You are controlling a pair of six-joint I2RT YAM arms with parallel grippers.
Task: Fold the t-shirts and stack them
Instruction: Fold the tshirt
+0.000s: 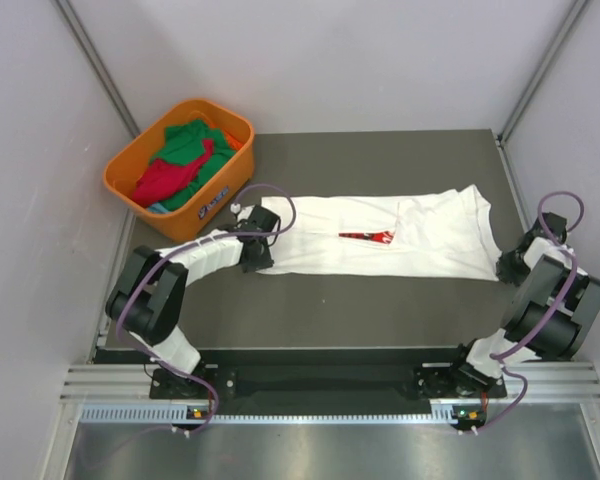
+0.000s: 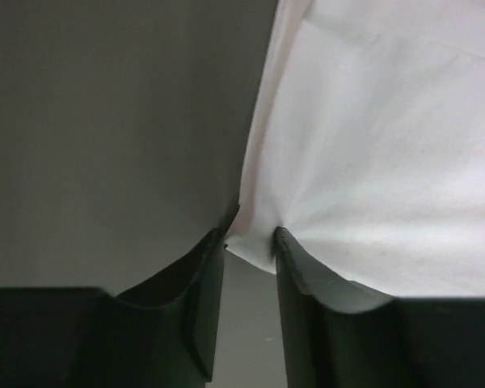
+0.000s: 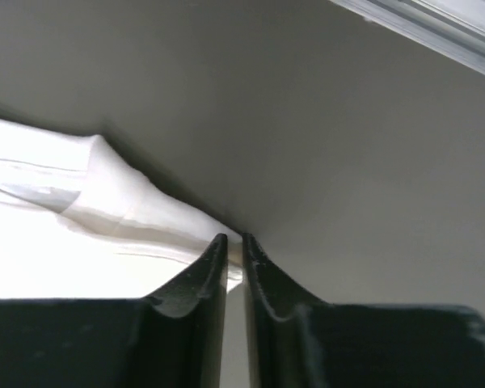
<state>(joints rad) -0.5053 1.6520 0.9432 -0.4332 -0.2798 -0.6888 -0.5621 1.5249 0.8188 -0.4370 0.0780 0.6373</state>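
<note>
**A:** What takes up most of the scene?

**B:** A flat, matte dark grey table top [image 1: 330, 310], with pale walls on three sides.

**A:** And where is the shirt?

**B:** The soft white cloth t-shirt [image 1: 420, 235] lies across the middle of that surface. It is folded into a long, smooth band running left to right. The right end is broader and shows a sleeve; the left end is squared off.

**A:** Anything else of size?

**B:** A rounded orange plastic basket [image 1: 212, 108] sits at the far left corner of the table, apart from the white shirt. A crumpled green cloth shirt [image 1: 190, 140] and a crumpled red cloth shirt [image 1: 160, 180] are heaped inside it.

**A:** What are the arms doing?

**B:** The left gripper [image 2: 250, 234] is at the band's left end, at the near corner. Its dark, curved fingers stand a little apart, and the puckered corner of the cloth sits in the gap between them. The right gripper [image 3: 234, 241] is at the near right corner. Its fingers are pressed almost together, pinching a thin rolled edge of the white cloth.

**A:** The smallest detail?

**B:** A narrow red print [image 1: 366, 237] peeks from a fold near the band's centre.
</note>
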